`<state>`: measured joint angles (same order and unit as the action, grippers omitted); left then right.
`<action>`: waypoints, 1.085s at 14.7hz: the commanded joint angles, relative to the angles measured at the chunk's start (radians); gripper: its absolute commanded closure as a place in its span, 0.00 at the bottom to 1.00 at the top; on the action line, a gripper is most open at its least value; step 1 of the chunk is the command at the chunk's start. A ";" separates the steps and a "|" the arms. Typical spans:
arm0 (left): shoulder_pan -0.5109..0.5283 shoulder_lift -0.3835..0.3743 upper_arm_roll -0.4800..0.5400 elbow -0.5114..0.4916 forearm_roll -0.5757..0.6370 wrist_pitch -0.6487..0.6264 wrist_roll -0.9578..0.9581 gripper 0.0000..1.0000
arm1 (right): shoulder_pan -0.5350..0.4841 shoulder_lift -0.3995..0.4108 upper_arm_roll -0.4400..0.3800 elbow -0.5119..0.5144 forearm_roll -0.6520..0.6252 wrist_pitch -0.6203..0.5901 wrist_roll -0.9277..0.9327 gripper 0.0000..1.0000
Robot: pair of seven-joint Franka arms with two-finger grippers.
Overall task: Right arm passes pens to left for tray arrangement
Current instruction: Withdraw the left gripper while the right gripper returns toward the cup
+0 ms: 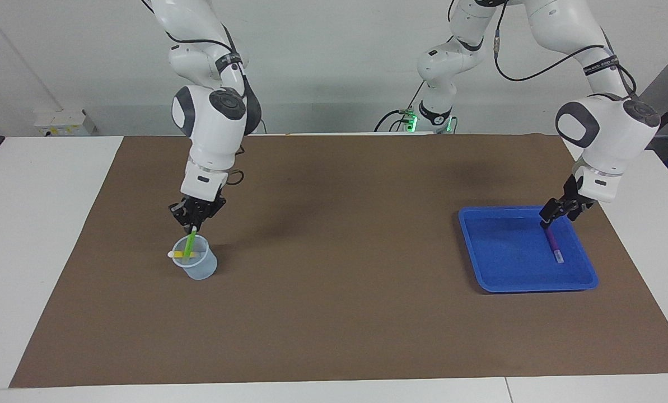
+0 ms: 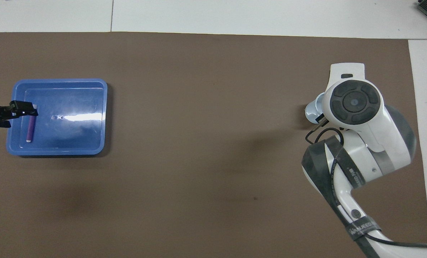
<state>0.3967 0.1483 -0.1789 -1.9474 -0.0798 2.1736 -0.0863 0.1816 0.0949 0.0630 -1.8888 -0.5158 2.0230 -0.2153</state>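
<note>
Right gripper (image 1: pixel 193 223) is clamped on the top end of the green pen (image 1: pixel 188 245) just above the translucent cup (image 1: pixel 198 265), with the pen's lower part still inside the cup and the yellow pen (image 1: pixel 183 254) lying across the cup's mouth. Left gripper (image 1: pixel 557 213) is spread wide and holds nothing, hanging over the blue tray (image 1: pixel 499 280) edge at the left arm's end of the brown mat (image 1: pixel 339 313). Purple pen (image 1: pixel 552 244) lies flat in the tray just below that gripper, whitish tip pointing away from the robots.
</note>
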 commanded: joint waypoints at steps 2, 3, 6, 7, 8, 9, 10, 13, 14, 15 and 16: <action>-0.007 -0.038 -0.002 0.021 -0.015 -0.104 -0.148 0.00 | -0.004 -0.023 0.066 0.066 0.029 -0.146 -0.024 1.00; -0.010 -0.044 -0.002 0.021 -0.015 -0.115 -0.180 0.00 | -0.004 -0.021 0.078 0.092 0.029 -0.189 -0.024 1.00; -0.015 -0.044 -0.008 0.021 -0.020 -0.117 -0.239 0.00 | -0.004 -0.023 0.110 0.158 0.037 -0.295 -0.026 1.00; -0.015 -0.044 -0.010 0.021 -0.041 -0.117 -0.259 0.00 | -0.004 -0.023 0.115 0.184 0.069 -0.332 -0.024 1.00; -0.016 -0.044 -0.011 0.021 -0.067 -0.117 -0.280 0.00 | -0.004 -0.023 0.116 0.215 0.113 -0.366 -0.023 1.00; -0.018 -0.044 -0.011 0.021 -0.081 -0.115 -0.294 0.00 | -0.005 -0.023 0.115 0.236 0.149 -0.391 -0.019 1.00; -0.032 -0.044 -0.010 0.021 -0.084 -0.115 -0.308 0.00 | -0.005 -0.024 0.115 0.247 0.164 -0.406 -0.016 1.00; -0.036 -0.049 -0.011 0.018 -0.086 -0.155 -0.360 0.00 | -0.005 -0.044 0.115 0.252 0.257 -0.411 0.058 1.00; -0.035 -0.055 -0.011 0.016 -0.087 -0.164 -0.366 0.00 | -0.013 -0.044 0.113 0.257 0.314 -0.406 0.109 1.00; -0.035 -0.055 -0.011 0.016 -0.089 -0.164 -0.369 0.00 | -0.019 -0.044 0.110 0.272 0.368 -0.405 0.147 1.00; -0.035 -0.056 -0.010 0.015 -0.109 -0.164 -0.372 0.00 | -0.021 -0.043 0.109 0.278 0.422 -0.397 0.171 1.00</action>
<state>0.3701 0.1147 -0.1993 -1.9263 -0.1595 2.0369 -0.4397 0.1822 0.0567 0.1689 -1.6314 -0.1867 1.6234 -0.0967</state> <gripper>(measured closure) 0.000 0.828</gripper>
